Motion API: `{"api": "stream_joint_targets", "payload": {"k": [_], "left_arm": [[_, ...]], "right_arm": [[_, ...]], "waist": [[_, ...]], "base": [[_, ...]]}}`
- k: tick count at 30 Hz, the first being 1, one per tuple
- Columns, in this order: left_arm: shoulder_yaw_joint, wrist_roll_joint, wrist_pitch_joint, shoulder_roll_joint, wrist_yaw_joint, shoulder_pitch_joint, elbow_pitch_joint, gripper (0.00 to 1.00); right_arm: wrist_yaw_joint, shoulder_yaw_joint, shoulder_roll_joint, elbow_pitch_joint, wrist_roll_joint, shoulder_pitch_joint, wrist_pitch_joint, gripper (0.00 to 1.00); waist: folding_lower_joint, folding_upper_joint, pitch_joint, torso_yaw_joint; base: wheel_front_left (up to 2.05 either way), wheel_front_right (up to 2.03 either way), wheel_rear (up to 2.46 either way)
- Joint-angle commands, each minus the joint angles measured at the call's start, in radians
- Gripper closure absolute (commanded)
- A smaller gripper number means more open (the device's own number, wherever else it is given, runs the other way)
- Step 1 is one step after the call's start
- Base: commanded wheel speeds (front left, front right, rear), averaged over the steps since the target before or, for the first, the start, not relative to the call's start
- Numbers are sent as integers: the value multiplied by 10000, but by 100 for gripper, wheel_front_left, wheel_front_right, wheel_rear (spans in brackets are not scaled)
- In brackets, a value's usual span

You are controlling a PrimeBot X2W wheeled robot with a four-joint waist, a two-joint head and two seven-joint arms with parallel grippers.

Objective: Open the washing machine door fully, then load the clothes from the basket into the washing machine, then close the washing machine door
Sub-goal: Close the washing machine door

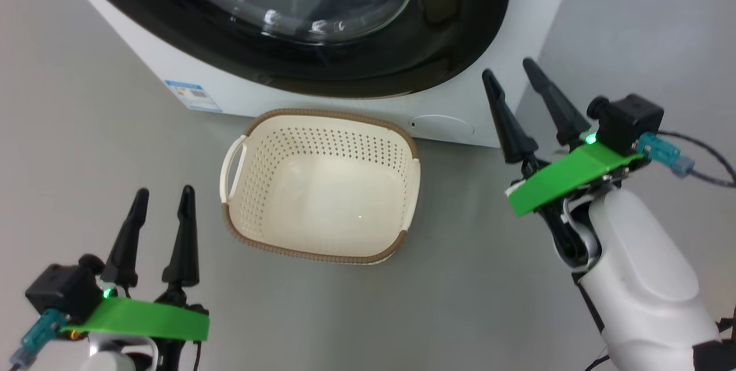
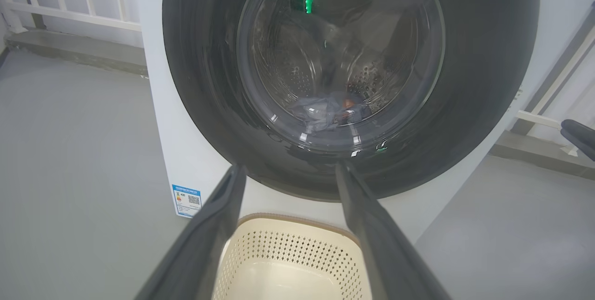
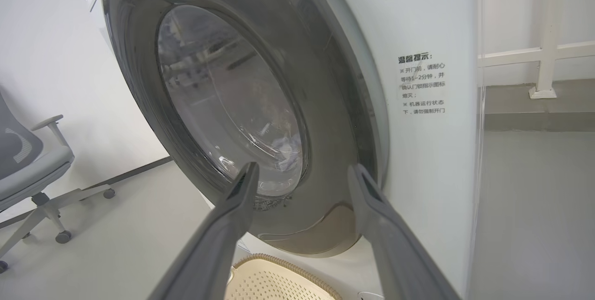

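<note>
L pincer (image 1: pixel 164 190), R pincer (image 1: pixel 508 67) released; perforated cream basket (image 1: pixel 322 142) by glossy round door (image 1: pixel 460 26).

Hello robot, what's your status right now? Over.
Left gripper and right gripper open, empty. Basket empty; clothes inside drum, behind shut washing machine door. Nothing blocking the door.

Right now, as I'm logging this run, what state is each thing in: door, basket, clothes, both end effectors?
washing machine door: shut.
basket: upright, empty.
clothes: inside the washing machine, seen through the door.
left end effector: open, holding nothing.
right end effector: open, holding nothing.
</note>
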Motion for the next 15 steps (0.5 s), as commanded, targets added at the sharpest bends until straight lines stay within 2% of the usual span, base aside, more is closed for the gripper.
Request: {"api": "stream_joint_targets", "payload": {"k": [1,15], "left_arm": [[413,64,-65,378,-25,136,-105,0],[599,51,-65,675,-25,415,-72,0]], "right_arm": [[10,80,211,-283,40,374,-48,0],[10,-289,281,-597,14,1682,-48,0]], "waist": [[0,0,-282,-273],[0,0,-793,-1231]], "base": [[0,0,0],[0,0,0]]}}
